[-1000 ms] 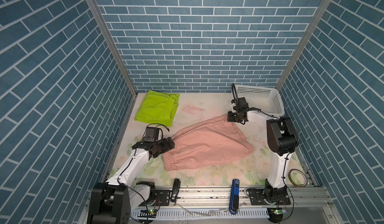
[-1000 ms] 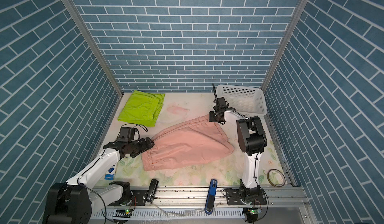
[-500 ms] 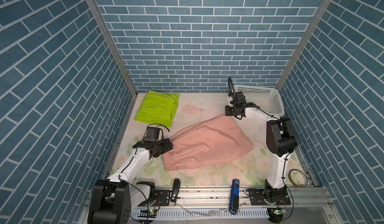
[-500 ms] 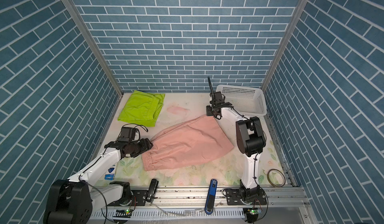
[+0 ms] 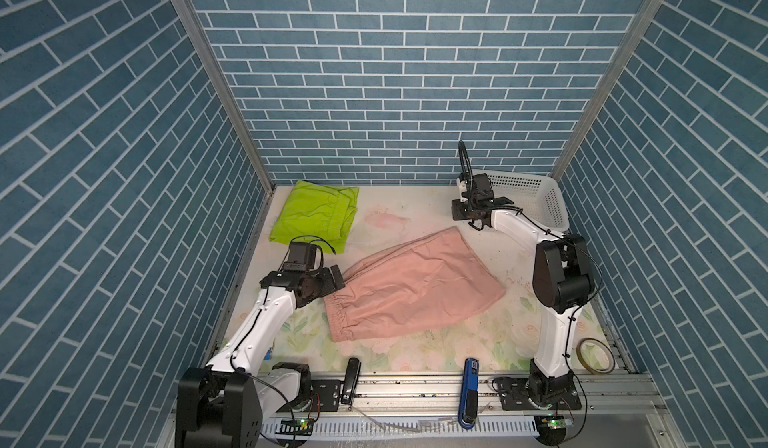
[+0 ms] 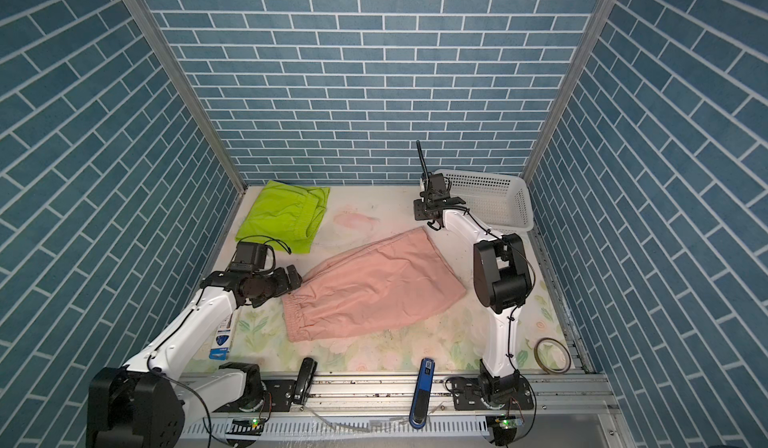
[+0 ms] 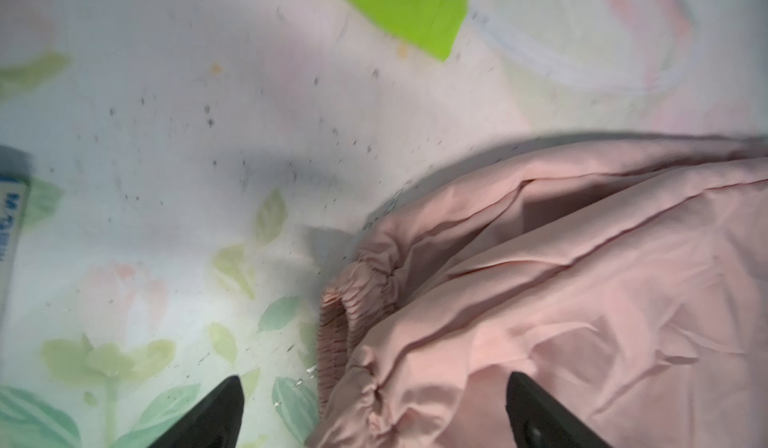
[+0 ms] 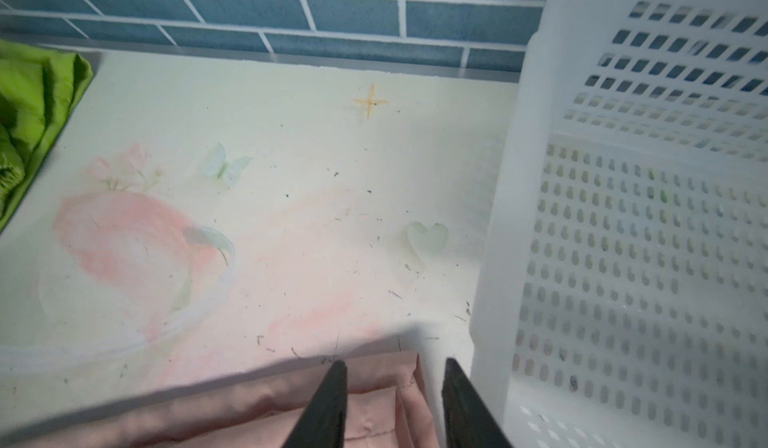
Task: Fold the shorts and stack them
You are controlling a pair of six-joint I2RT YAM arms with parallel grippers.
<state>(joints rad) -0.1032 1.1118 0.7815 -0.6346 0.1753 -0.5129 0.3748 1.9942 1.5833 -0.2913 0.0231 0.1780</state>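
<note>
The salmon-pink shorts (image 5: 411, 288) (image 6: 374, 288) lie spread flat mid-mat, gathered waistband toward the left arm. My left gripper (image 5: 336, 277) (image 7: 374, 383) is wide open, its fingers either side of the waistband corner (image 7: 357, 296) and gripping nothing. My right gripper (image 5: 476, 225) (image 8: 395, 365) is open just above the shorts' far hem corner (image 8: 386, 383), which lies flat on the mat. The lime-green shorts (image 5: 316, 213) (image 6: 286, 213) sit folded at the back left, apart from both grippers.
A white perforated basket (image 5: 536, 200) (image 8: 623, 217) stands at the back right, close beside my right gripper. A tape roll (image 5: 592, 354), a blue tool (image 5: 469, 387) and a black tool (image 5: 351, 379) lie along the front rail. A small packet (image 6: 222, 333) lies under the left arm.
My right gripper, shut on the pink hem corner before, has opened and released it, and the fabric has settled flat. The left gripper opened wider at the waistband.
</note>
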